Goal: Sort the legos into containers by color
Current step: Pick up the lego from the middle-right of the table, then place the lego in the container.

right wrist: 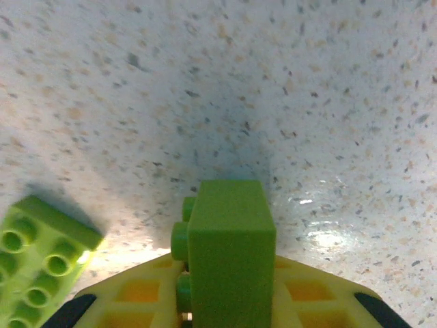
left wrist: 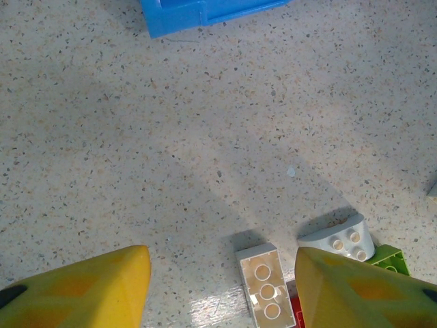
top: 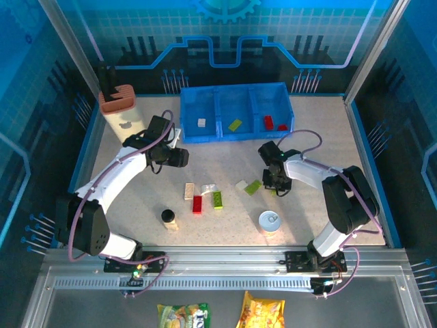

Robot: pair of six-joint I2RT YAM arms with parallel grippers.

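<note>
Top view: right hand is low at the counter, in front of the right compartment of the blue bin. Left hand is in front of the bin's left compartment. Bin holds white left, green middle, red right. Loose legos lie well in front of the bin.

Left wrist: left hand spread, holding nothing. Cream brick on the counter below it.

Right wrist: right hand pinching a green lego, a small, blocky piece with its studs facing left. Second lime brick lies beside. Grasp looks made. Next move calls for a lift and carry to the bin's middle compartment.
</note>
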